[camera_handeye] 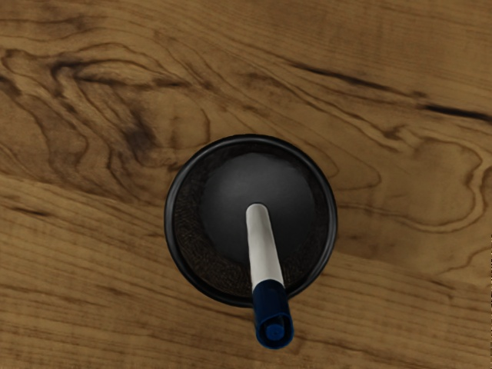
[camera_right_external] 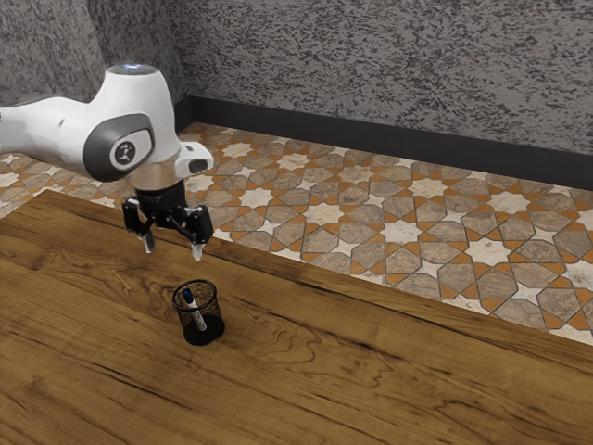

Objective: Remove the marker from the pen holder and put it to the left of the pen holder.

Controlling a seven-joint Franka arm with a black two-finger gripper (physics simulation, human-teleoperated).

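mottled gray wall (camera_right_external: 389,74) at the back, dark baseboard (camera_right_external: 371,141) along its foot, then patterned tile floor (camera_right_external: 400,232) with pale stars and orange pieces. nearer: wood-grain tabletop (camera_right_external: 389,371), brown, streaked dark.

exterior view: white franka arm (camera_right_external: 56,130) comes in from the exterior view's left, hand pointing down. black two-finger gripper (camera_right_external: 172,248) above the table, fingers spread apart, nothing between them (pale tips, easy to pick out). below it, toward the viewer, black mesh pen holder (camera_right_external: 211,332), upright on the wood. blue-capped white marker (camera_right_external: 197,317) inside, leaning, cap end up by the rim.

wrist view: looking down into the pen holder, round rim, dark floor within. marker slants across the opening; white end inside near the middle of the holder, blue cap out over the rim (end face visible, small disc at its center). wood grain all around, swirls and a few near-black streaks.
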